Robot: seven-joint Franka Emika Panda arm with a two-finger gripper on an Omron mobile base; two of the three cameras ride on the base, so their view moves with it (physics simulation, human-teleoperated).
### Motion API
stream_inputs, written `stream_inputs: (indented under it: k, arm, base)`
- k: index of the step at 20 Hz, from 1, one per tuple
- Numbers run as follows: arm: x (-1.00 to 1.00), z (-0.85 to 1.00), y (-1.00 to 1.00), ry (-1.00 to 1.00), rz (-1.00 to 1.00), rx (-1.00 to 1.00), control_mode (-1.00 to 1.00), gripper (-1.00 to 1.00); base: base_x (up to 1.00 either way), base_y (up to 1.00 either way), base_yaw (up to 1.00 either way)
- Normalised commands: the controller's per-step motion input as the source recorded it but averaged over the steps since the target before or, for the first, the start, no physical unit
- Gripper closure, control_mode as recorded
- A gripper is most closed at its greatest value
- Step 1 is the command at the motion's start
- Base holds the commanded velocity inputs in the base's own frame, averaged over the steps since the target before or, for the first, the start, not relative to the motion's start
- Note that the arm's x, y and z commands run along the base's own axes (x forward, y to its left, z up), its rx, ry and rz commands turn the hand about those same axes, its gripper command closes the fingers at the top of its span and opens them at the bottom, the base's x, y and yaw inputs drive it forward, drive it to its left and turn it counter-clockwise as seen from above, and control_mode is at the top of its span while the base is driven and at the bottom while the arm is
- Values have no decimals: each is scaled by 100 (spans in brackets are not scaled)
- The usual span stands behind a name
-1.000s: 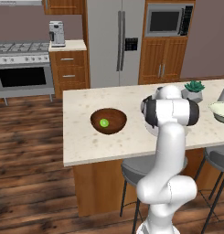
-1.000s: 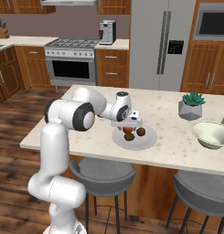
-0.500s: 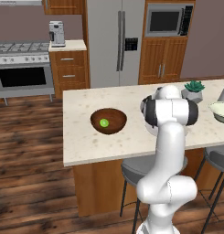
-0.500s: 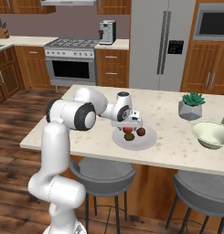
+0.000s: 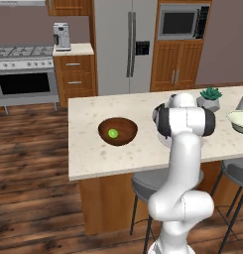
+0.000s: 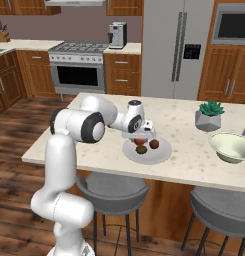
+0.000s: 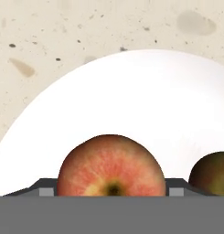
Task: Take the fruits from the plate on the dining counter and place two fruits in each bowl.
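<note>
Left base view, from the left: on the dining counter (image 5: 93, 149), brown bowl (image 5: 104, 130) with one green fruit (image 5: 113, 133) inside, near its middle. Further right, behind the white arm, potted succulent (image 5: 211, 94); at the right edge, cream-green bowl (image 5: 238, 119), contents not visible from this angle.

Right base view, from the left: arm reaching forward from the shoulder, forearm low and close to level over the counter, wrist bent so that the gripper (image 6: 141, 135) points down onto the far-left part of the plate (image 6: 161, 154). On the plate, three fruits close together: red fruit (image 6: 139, 141) under the gripper, one dark brown fruit (image 6: 141, 149) just in front of it, second brown fruit (image 6: 154, 144) just to its right. Well to the right, the succulent, then the cream-green bowl with nothing visible in it.

Hand view: red fruit resting on the white plate, round with no clear long axis, stem dimple turned toward the camera. Dark fingertips (image 7: 47, 191) pressed against both sides of it, jaws narrowed to the fruit's width. To the right, a brown fruit, apart from the red one.
</note>
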Motion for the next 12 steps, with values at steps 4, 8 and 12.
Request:
stream_inputs:
  k: [4, 8, 12]
  arm:
    - [-6, 63, 30, -2, 5, 6, -100, 100]
    - [-9, 71, 58, -1, 10, 1, -100, 100]
    - [-1, 55, 79, 0, 13, 1, -100, 100]
  base:
    - [0, 0, 0]
    - [0, 0, 0]
    - [0, 0, 0]
